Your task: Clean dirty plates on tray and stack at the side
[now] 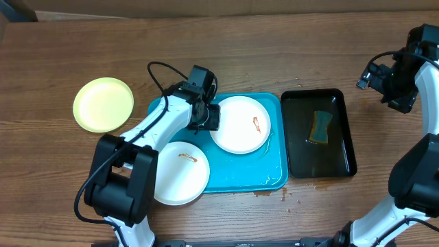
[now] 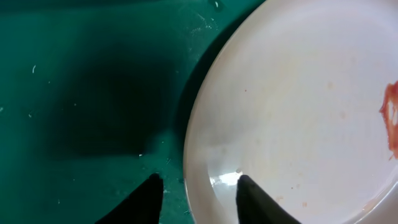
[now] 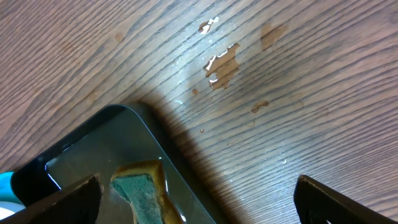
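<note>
At the centre of the wooden surface [image 1: 226, 48] lies the turquoise tray [image 1: 274, 171], its long side running across the overhead view. A white plate [image 1: 236, 134] rests in the tray's far half and bears a small red-brown smear [image 1: 256, 124] right of its centre. A second white plate [image 1: 182, 180] sits over the tray's near-left corner with its edge overhanging the rim. It has a thin smear [image 1: 186, 156] near its far edge, and the left arm covers part of its left side. A pale yellow-green plate [image 1: 103, 104] lies on the surface left of the tray, apart from it.

The left gripper [image 2: 199, 186] is lowered at the left rim of the far white plate. In the left wrist view its two dark fingers [image 2: 149, 196] stand apart and straddle that rim, one over the tray floor and the other over the plate's inner face. A strip of tray shows between the outer finger and the rim, so the plate is not clamped.

To the right of the turquoise tray, just beside it, is a black tray [image 1: 302, 151] with a green-and-yellow sponge [image 1: 319, 127] lying in its far half.

The right gripper [image 3: 198, 186] hangs at the far right, beyond the black tray's far-right corner. Its fingers are spread wide with nothing between them. Below it the right wrist view shows that corner, the sponge and a few wet brownish patches [image 3: 221, 62] on the wood.
</note>
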Available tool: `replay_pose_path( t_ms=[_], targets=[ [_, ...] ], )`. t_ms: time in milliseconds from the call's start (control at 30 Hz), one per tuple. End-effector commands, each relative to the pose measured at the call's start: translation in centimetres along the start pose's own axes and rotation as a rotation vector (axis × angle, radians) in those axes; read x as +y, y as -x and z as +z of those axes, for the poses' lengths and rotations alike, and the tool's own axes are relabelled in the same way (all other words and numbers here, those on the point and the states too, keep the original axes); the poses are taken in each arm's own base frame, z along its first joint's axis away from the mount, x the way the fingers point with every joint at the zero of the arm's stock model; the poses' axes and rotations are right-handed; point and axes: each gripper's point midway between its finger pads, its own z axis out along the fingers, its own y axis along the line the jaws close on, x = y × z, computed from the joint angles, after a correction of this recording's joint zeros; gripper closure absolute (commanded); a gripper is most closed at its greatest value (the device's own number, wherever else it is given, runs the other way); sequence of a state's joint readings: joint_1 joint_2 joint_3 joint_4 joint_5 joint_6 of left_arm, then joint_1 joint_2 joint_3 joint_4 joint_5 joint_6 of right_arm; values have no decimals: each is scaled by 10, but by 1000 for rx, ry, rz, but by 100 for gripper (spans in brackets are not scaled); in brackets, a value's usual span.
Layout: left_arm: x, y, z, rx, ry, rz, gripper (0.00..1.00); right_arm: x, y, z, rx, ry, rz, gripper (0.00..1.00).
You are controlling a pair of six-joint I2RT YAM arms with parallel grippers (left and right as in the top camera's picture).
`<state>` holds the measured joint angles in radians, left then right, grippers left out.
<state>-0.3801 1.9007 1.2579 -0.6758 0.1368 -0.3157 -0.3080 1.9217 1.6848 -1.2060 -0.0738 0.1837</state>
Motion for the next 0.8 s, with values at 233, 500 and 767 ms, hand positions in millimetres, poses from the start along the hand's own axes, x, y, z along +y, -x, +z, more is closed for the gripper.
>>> replay_pose_path(
  t_ms=[233, 500, 767],
  targets=[
    [11, -12, 9, 15, 95, -60, 57, -1, 2, -6, -19, 2, 9, 0],
    [18, -14, 8, 14, 134, -61, 69, 42, 19, -12, -70, 233, -17, 0],
    [20, -10, 10, -9, 141, -89, 79, 66, -37, -16, 158, 317, -1, 0]
  ],
)
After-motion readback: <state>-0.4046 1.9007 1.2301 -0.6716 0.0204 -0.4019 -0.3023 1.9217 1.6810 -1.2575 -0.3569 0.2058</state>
